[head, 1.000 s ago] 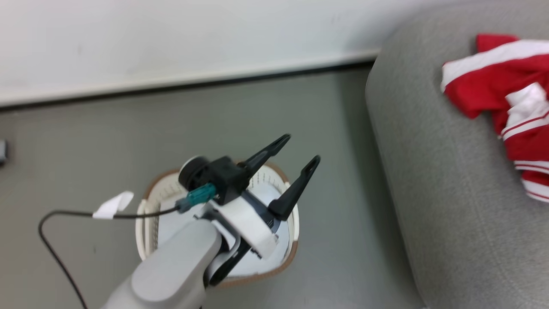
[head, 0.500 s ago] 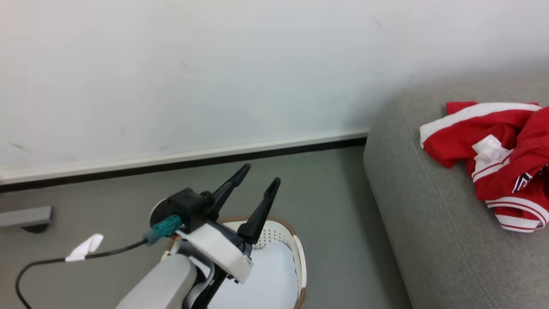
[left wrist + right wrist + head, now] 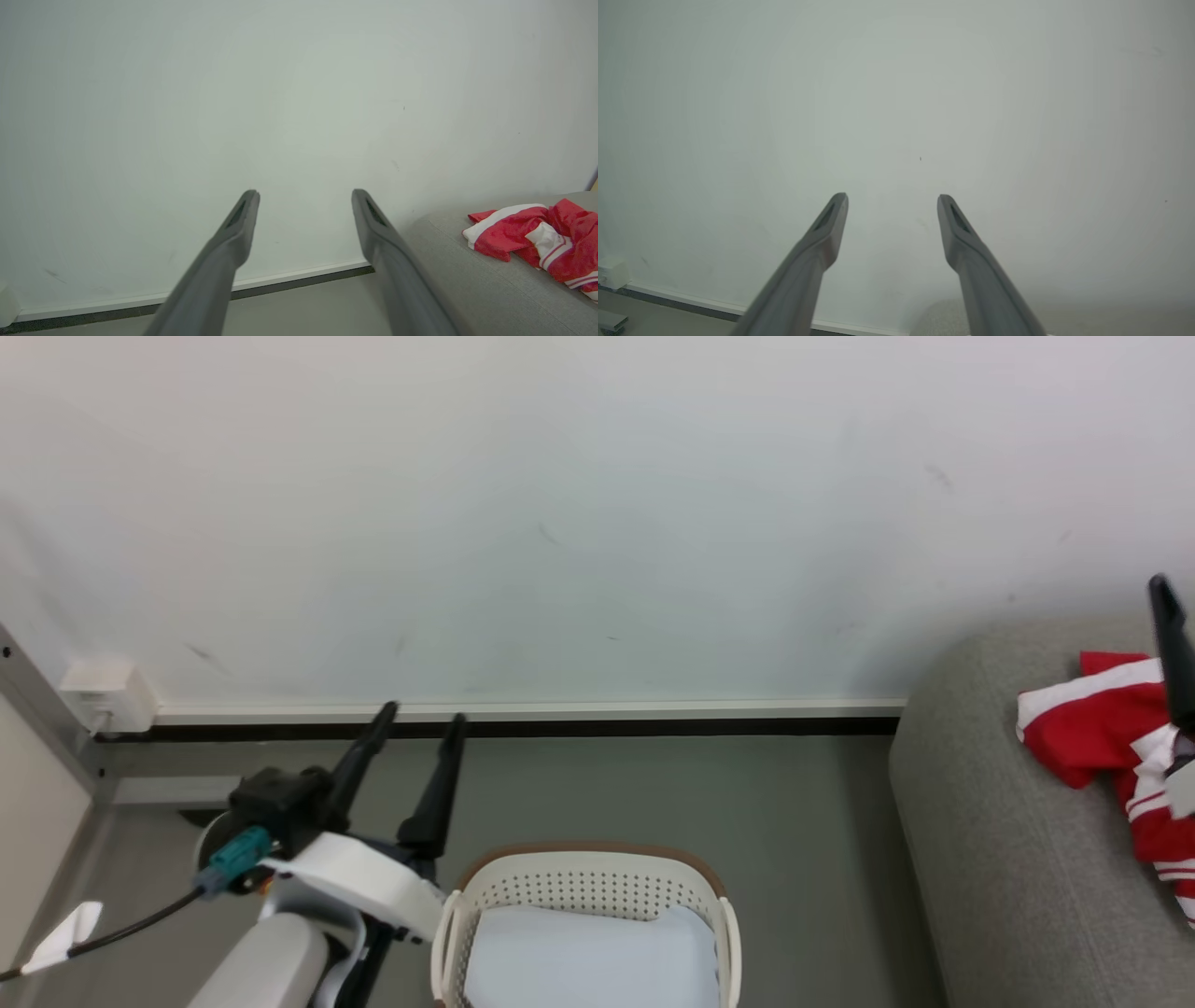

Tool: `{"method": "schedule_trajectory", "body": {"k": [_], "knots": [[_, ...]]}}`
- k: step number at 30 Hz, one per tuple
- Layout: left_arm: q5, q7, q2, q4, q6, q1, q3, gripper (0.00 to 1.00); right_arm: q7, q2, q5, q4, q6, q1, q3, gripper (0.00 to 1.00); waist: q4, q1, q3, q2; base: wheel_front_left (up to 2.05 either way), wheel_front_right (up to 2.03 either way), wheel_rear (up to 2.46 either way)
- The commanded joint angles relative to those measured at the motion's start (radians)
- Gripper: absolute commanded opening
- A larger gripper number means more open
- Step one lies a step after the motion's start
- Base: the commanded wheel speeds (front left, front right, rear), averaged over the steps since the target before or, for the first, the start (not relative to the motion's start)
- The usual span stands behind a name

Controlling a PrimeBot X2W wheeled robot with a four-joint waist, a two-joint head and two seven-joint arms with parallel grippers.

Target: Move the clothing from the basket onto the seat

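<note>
Nearest stands the cream laundry basket (image 3: 583,887), with a pale bluish-white sheet (image 3: 583,957) lying in it. Just left of the basket the left gripper (image 3: 422,716) hangs with fingers spread, grasping nothing. Right of the basket, across the grey floor (image 3: 794,821), rises the light-grey sofa (image 3: 990,840); the red clothing (image 3: 1083,737) lies crumpled on it, well apart from the basket. The right gripper (image 3: 893,198), likewise spread and empty, faces the white wall (image 3: 597,523) beyond the basket.
</note>
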Motion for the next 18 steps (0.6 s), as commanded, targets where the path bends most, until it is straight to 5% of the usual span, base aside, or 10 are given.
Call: {"method": "schedule_trajectory", "body": {"k": [1,18], "knots": [[0.012,0.0,0.009,0.0,0.013,0.025,0.015,1.0,-0.017,0.014,-0.017,-0.009,-0.002,0.036,-0.007,1.0,0.017,0.0002,-0.007,0.0,0.0,0.0,0.0],[0.196,0.0,-0.116,-0.097,0.081,0.29,0.359,1.0,-0.12,0.311,-0.224,-0.186,-0.002,0.409,-0.099,1.0,0.05,0.0002,-0.005,0.0,0.0,0.0,0.0]]}}
